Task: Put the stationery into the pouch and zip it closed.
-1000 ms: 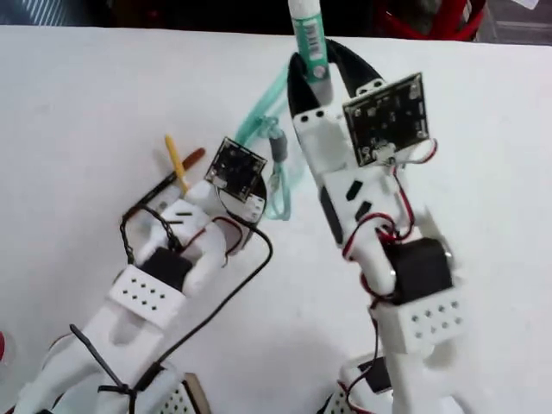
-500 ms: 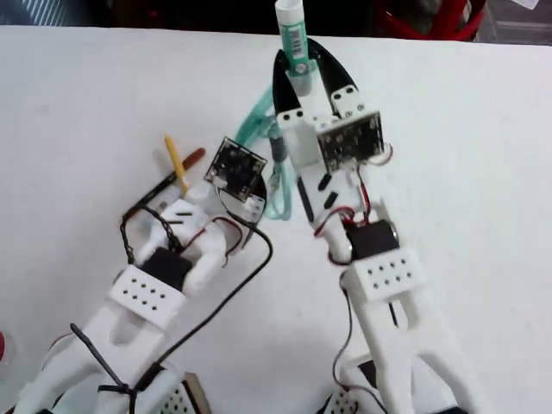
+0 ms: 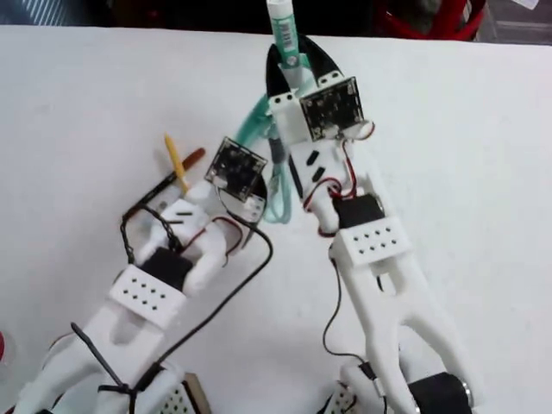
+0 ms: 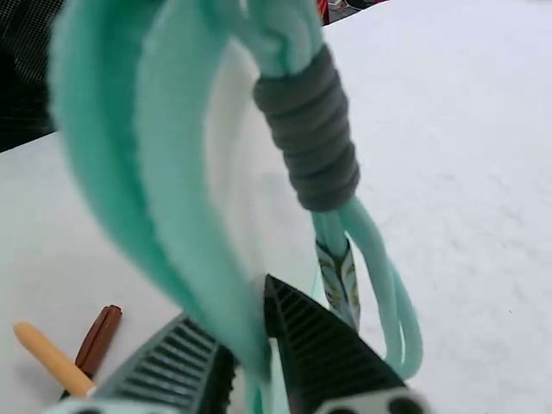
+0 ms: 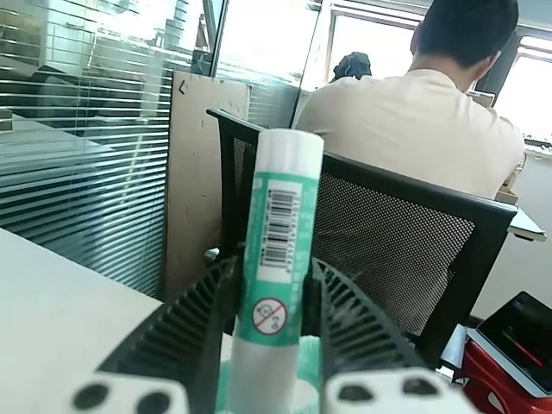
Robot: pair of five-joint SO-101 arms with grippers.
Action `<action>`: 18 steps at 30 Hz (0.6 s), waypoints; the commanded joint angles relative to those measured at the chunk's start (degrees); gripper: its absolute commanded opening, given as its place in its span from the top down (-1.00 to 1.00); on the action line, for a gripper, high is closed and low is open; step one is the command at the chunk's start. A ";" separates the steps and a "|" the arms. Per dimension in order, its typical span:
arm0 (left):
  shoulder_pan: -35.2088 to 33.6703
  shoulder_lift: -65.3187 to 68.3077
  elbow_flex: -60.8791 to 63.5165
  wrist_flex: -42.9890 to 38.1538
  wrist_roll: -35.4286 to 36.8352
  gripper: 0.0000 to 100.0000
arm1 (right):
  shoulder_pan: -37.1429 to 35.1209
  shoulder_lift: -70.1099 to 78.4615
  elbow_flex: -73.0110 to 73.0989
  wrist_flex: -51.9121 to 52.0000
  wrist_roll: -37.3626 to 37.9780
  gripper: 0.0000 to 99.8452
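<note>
A mint-green pouch (image 3: 255,115) stands lifted off the white table (image 3: 86,95), and my left gripper (image 4: 259,297) is shut on its edge (image 4: 164,172). A grey zip pull (image 4: 310,142) with a mint cord loop (image 4: 379,285) hangs from it. My right gripper (image 3: 297,60) is shut on a white glue stick with a green label (image 3: 282,26), held upright just above and beside the pouch's far end. In the right wrist view the glue stick (image 5: 276,276) stands between the black fingers (image 5: 194,319). A yellow pencil (image 3: 175,159) and a brown pen (image 3: 191,157) lie left of the pouch.
The brown pen's black body (image 3: 151,194) lies by the left arm (image 3: 185,228). The right arm (image 3: 371,250) crosses the table's middle. The table's far edge (image 3: 129,28) runs close behind the glue stick. Open white surface lies to the far left and far right.
My right arm has swung left, bringing the glue stick leftwards and a little farther back, closer over the pouch. The left arm and the pouch have stayed still.
</note>
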 commanded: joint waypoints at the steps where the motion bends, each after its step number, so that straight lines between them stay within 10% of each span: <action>1: -0.75 0.31 0.26 -0.79 0.26 0.95 | 0.48 -4.53 1.14 2.59 -0.18 0.97; 18: -0.92 0.31 0.26 -0.79 0.26 0.95 | 1.10 -15.60 2.55 18.77 -0.26 0.80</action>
